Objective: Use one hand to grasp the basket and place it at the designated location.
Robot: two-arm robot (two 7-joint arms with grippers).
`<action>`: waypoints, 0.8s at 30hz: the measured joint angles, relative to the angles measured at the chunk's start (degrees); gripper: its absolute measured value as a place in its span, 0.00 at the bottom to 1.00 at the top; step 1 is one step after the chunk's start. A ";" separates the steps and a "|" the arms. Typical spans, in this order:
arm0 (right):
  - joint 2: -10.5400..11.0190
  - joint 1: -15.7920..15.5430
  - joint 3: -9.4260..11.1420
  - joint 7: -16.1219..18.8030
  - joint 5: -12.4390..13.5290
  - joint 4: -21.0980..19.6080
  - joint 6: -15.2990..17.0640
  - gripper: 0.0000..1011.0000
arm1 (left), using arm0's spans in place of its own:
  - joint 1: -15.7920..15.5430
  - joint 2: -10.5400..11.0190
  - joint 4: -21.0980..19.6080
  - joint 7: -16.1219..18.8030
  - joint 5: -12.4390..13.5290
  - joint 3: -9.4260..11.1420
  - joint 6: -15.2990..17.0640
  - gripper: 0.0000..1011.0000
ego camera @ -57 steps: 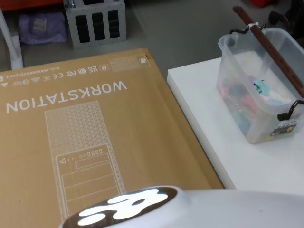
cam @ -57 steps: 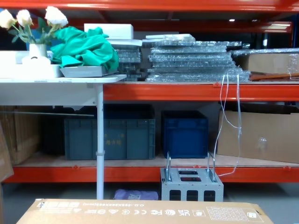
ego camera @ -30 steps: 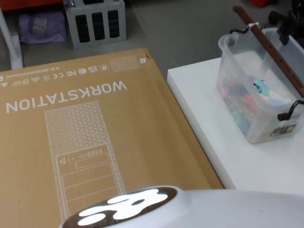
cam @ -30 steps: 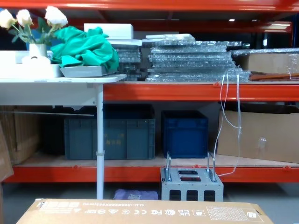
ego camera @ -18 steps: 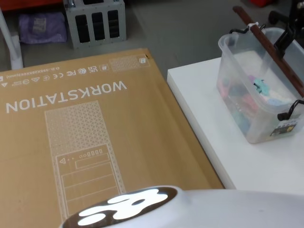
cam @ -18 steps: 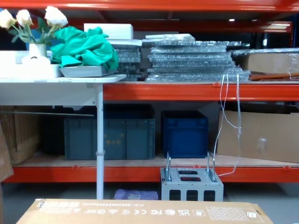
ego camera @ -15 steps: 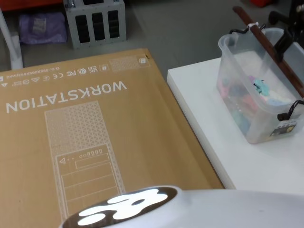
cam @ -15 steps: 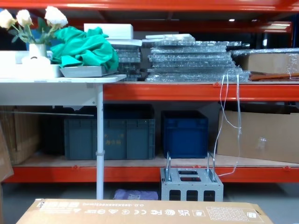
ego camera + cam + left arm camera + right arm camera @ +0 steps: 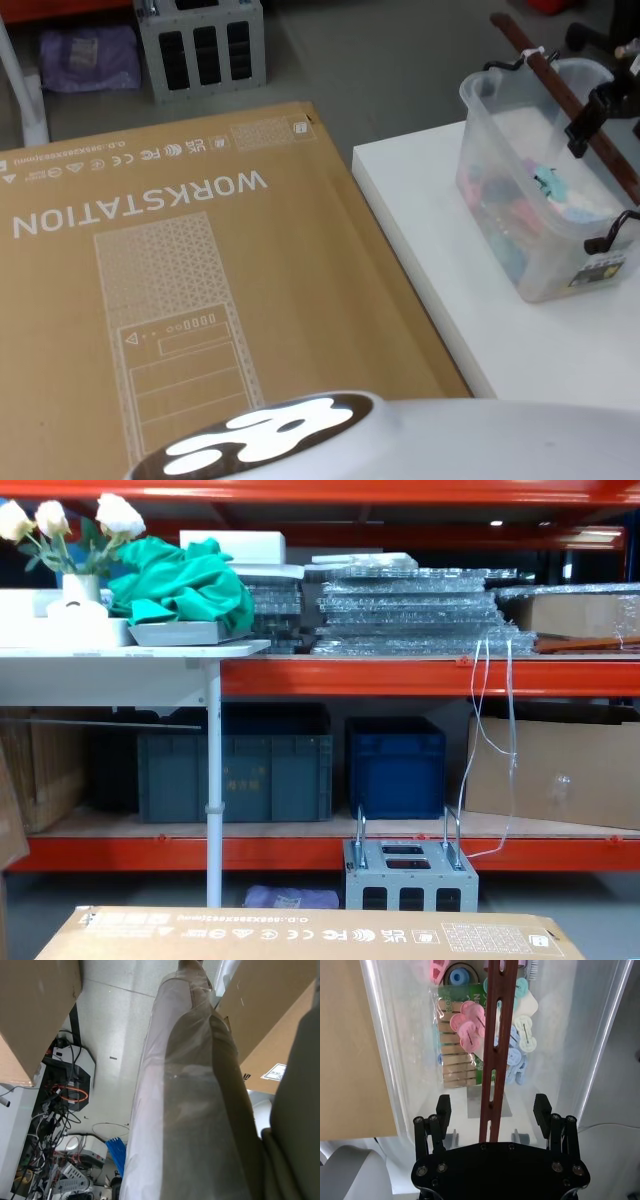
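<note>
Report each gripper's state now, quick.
Left gripper: cannot be told.
Right gripper: open, holding nothing, lined up with the handle of the basket.

Right gripper descended (astride handle).

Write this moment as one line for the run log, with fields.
phase: pre-grasp | right gripper: open, straddling handle | basket: on white table, clothes pegs inside

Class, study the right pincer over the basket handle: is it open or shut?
Open. In the right wrist view the right pincer's fingers stand apart, one on either side of the handle, with a gap on each side.
</note>
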 joint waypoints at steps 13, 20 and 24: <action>-4.26 3.12 -0.92 -0.35 -3.92 5.17 -3.74 0.99 | 0.00 0.00 0.00 0.00 -0.01 0.00 0.00 0.00; -6.74 5.09 -2.22 0.13 -4.66 9.34 -6.31 0.99 | 0.00 0.00 0.00 0.00 0.00 0.00 0.00 0.00; -7.73 5.47 -2.97 0.05 -4.48 11.34 -7.38 0.99 | 0.00 0.00 0.00 0.00 0.00 0.00 0.00 0.00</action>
